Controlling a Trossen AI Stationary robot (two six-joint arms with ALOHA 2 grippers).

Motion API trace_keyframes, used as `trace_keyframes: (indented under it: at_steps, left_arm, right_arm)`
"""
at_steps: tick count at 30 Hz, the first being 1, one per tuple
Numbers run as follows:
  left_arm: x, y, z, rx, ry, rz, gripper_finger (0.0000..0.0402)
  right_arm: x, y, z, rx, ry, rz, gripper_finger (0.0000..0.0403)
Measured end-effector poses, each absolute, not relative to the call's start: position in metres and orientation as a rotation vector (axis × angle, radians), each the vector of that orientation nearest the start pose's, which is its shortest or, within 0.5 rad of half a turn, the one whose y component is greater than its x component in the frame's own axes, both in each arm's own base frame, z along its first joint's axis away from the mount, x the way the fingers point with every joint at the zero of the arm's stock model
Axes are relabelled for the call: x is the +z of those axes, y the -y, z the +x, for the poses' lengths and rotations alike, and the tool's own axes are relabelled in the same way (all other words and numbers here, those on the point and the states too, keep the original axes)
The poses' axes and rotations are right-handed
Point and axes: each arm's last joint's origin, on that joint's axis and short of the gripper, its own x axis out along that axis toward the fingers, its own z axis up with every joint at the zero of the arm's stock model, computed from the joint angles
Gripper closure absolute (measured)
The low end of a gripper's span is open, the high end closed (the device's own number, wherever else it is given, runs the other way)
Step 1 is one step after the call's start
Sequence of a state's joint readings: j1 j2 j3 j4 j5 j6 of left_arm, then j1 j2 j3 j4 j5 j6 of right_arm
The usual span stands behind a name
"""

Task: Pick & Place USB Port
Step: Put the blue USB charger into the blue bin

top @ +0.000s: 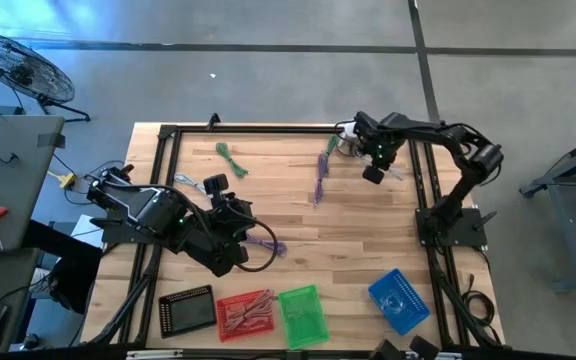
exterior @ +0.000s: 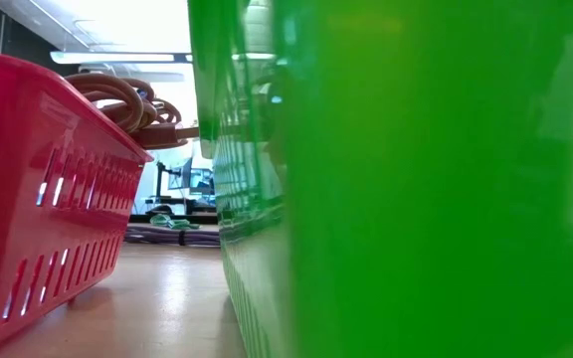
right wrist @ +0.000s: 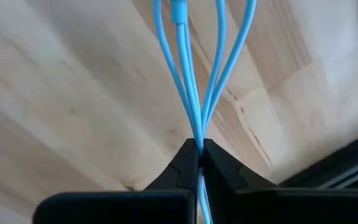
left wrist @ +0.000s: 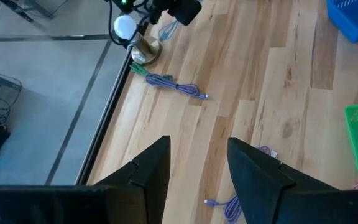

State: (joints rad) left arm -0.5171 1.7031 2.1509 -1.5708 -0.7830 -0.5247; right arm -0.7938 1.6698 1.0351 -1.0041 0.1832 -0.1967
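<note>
Near far table edge, right pincer point(right wrist: 199, 163) pinching blue cable point(right wrist: 191, 68); left pincer point(left wrist: 197, 168) spread above purple cable point(left wrist: 232, 204)

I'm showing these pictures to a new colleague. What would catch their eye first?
Probably the row of bright baskets along the table's near edge: red, green and blue. Next, the right gripper at the far right of the table, pinching a light blue cable, while the left gripper hangs open above the wood.

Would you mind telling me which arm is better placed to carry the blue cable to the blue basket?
The right: its gripper is shut on the blue cable, on the blue basket's side. The left gripper is open, empty.
</note>
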Motion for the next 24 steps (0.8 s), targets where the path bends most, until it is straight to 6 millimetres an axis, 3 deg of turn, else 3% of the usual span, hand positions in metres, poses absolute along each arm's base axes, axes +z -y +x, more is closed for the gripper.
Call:
trace_keyframes:
  at_steps: [4, 8, 17, 24]
  left_arm:
    - [0.446, 0.125, 0.260, 0.445, -0.794, 0.189, 0.0248]
    - [0.446, 0.125, 0.260, 0.446, -0.794, 0.187, 0.0248]
    - [0.439, 0.126, 0.262, 0.453, -0.811, 0.204, 0.0248]
    - [0.418, 0.129, 0.267, 0.468, -0.877, 0.263, 0.0248]
  right_arm:
    - [0.197, 0.181, 0.188, -0.585, -1.617, 0.335, 0.0401]
    - [0.227, 0.151, 0.187, -0.559, -1.539, 0.297, 0.0402]
    - [0.294, 0.054, 0.172, -0.405, -1.186, 0.270, 0.0402]
    - [0.316, -0.019, 0.152, -0.326, -0.995, 0.414, 0.0403]
